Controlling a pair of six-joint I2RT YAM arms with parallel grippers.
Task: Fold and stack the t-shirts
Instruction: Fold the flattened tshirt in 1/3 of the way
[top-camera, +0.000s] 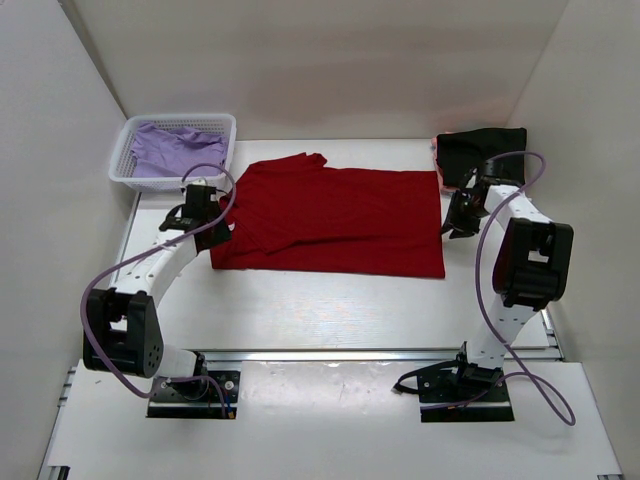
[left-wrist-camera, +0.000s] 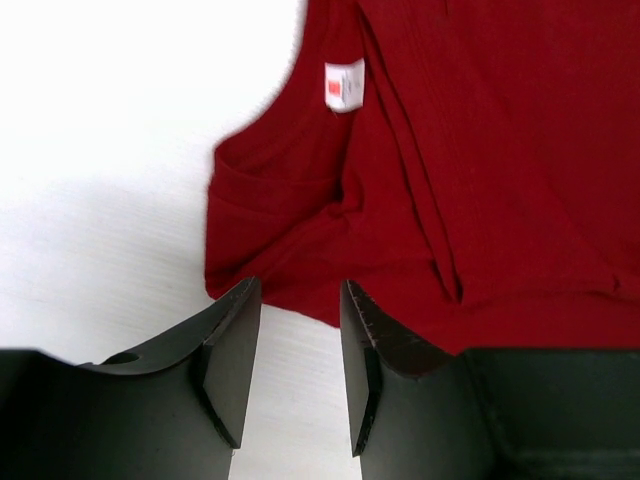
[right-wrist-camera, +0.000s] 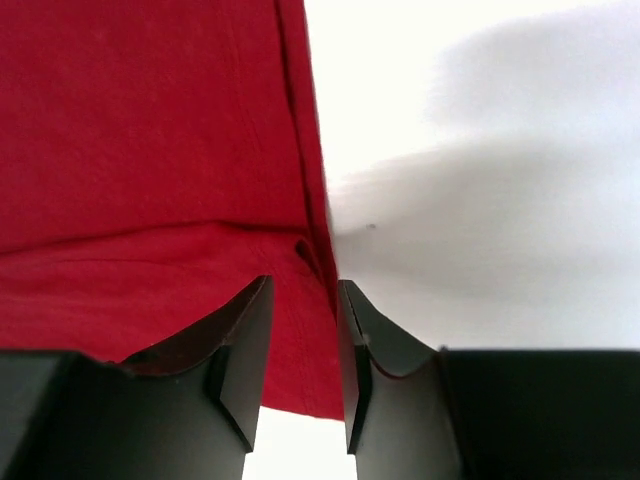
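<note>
A deep red t-shirt (top-camera: 335, 220) lies spread flat in the middle of the table, collar toward the left. My left gripper (top-camera: 210, 233) hovers open at its shoulder edge; in the left wrist view the shoulder (left-wrist-camera: 290, 220) lies just beyond the fingertips (left-wrist-camera: 245, 300), with bare table between them. My right gripper (top-camera: 458, 222) is open over the shirt's right hem; that hem edge (right-wrist-camera: 305, 340) lies between the parted fingers. A lavender t-shirt (top-camera: 170, 150) lies in the basket. A black t-shirt (top-camera: 480, 150) sits folded at the back right with pink cloth under it.
The white lattice basket (top-camera: 128, 172) stands at the back left corner. White walls enclose the table on the left, back and right. A metal rail (top-camera: 340, 353) crosses the near edge in front of the arm bases.
</note>
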